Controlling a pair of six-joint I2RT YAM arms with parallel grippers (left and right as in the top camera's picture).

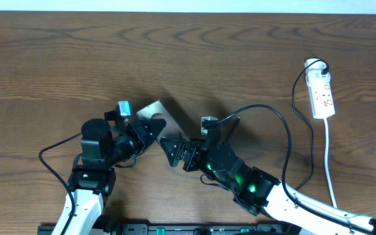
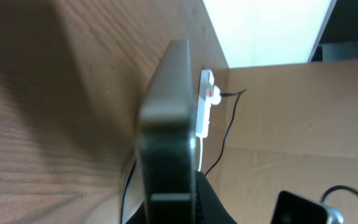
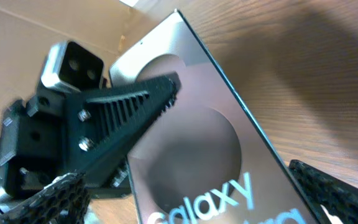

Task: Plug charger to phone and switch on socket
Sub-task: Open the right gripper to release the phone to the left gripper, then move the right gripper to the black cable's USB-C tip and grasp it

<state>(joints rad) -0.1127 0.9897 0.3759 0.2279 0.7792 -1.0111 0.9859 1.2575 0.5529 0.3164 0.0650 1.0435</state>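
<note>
The phone (image 1: 154,108) is held tilted off the table, left of centre. My left gripper (image 1: 150,127) is shut on it. The left wrist view shows the phone (image 2: 169,124) edge-on between the jaws. In the right wrist view its bronze face (image 3: 229,155) with "Galaxy" lettering fills the frame, with a left finger (image 3: 123,109) lying across it. My right gripper (image 1: 173,151) is open, its fingers on either side of the phone's near end (image 3: 197,208). The white socket (image 1: 322,94) lies at the far right. The charger's thin black cable (image 1: 294,91) runs from it. The connector tip is hidden.
The socket's white cord (image 1: 328,156) runs down toward the front right edge. A black cable (image 1: 266,108) arcs from my right wrist across the table. The socket (image 2: 205,102) and a thin black cable (image 2: 227,127) also show beyond the phone in the left wrist view.
</note>
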